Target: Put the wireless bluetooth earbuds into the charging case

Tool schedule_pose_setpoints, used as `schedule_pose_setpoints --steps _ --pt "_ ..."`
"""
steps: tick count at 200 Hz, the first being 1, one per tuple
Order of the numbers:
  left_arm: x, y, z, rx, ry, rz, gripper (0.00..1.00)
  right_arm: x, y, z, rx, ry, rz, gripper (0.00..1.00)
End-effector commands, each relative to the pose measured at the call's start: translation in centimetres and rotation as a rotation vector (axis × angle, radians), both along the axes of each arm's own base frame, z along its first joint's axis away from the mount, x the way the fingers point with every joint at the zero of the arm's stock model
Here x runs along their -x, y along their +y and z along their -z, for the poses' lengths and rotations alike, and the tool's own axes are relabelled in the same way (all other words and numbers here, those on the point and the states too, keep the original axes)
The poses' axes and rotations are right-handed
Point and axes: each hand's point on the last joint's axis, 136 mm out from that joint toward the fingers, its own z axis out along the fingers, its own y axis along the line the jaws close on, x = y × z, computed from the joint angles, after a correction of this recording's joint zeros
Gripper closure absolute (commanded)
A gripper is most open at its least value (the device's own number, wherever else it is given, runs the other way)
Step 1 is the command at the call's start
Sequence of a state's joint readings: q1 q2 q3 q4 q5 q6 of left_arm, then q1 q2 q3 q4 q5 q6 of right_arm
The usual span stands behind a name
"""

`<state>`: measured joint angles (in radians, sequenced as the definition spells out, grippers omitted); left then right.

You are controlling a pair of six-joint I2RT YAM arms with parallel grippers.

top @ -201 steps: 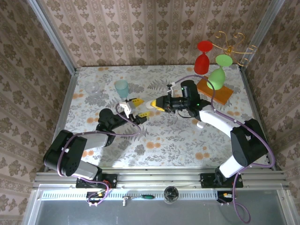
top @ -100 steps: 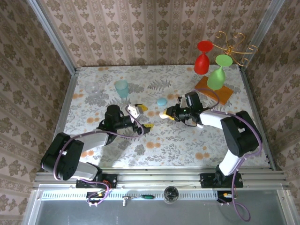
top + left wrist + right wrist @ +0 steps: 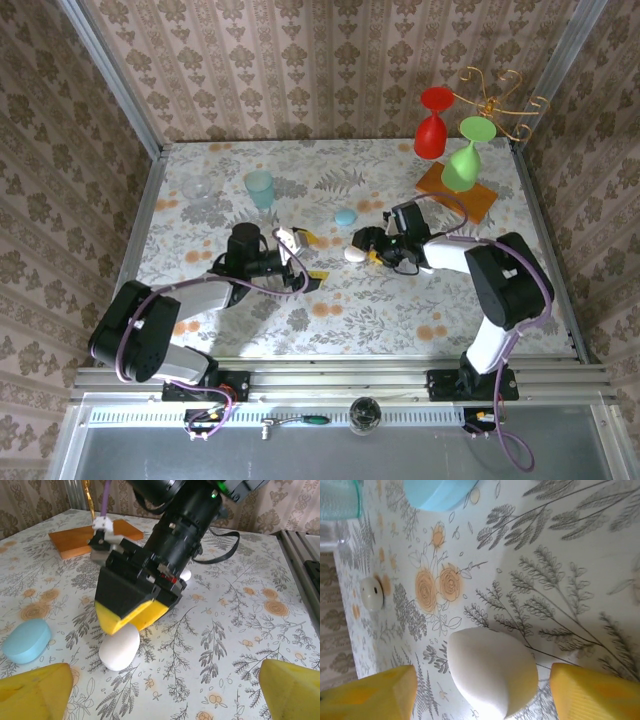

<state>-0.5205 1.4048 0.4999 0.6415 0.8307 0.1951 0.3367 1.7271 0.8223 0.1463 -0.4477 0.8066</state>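
Right wrist: closed white case point(image 3: 492, 672) lies within the parted end effector point(image 3: 481, 700).

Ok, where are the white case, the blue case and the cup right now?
white case point(image 3: 119, 647), left wrist view, middle of its rounded top.
blue case point(image 3: 26, 640), left wrist view, centre of its top face.
cup point(image 3: 260, 187), top external view, middle of its body.

No readable text, labels, brand marks, numbers or signs on anything here.
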Motion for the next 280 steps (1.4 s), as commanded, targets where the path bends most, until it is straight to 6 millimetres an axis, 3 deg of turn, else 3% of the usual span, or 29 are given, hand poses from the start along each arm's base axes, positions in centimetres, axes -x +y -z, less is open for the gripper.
schedule_pose_setpoints --steps 1,35,48,74,98,142,187,210,249,280 --pt "-1.3 1.3 -1.7 -0.006 -0.034 -0.099 0.04 0.3 -2.7 -0.8 0.158 -0.049 0.027 0.17" --pt "-3.9 5.3 -3.5 -0.051 -0.11 -0.377 0.03 0.1 -5.6 -4.9 0.338 -0.248 0.025 0.03" --pt "-5.4 8.1 -4.2 -0.083 -0.16 -0.535 0.03 0.1 -7.0 -6.4 0.432 -0.332 0.022 0.02" --pt "-6.3 12.4 -5.7 -0.073 -0.22 -0.786 0.01 0.3 -10.3 -10.5 0.616 -0.521 0.068 0.0" --pt "-6.9 16.5 -5.0 -0.125 -0.237 -0.985 0.0 0.5 -13.2 -12.6 0.769 -0.652 0.123 0.0" --pt "-8.1 22.0 -2.2 -0.119 -0.171 -1.17 0.0 0.2 -18.2 -10.9 1.009 -0.702 0.194 0.0" --pt "-10.4 24.8 0.8 -0.087 -0.095 -1.244 0.0 -0.4 -21.5 -7.8 0.931 -0.701 0.289 0.0" --pt "-11.6 24.8 2.4 -0.101 -0.064 -1.226 0.0 -1.0 -21.7 -7.6 0.868 -0.722 0.29 0.0" --pt "-13.1 25.0 2.9 -0.167 -0.063 -1.216 0.0 -2.5 -22.8 -7.7 0.774 -0.742 0.332 0.0" --pt "-14.6 27.0 3.2 -0.134 -0.048 -1.263 0.0 -4.0 -21.3 -5.9 0.716 -0.731 0.226 0.0"
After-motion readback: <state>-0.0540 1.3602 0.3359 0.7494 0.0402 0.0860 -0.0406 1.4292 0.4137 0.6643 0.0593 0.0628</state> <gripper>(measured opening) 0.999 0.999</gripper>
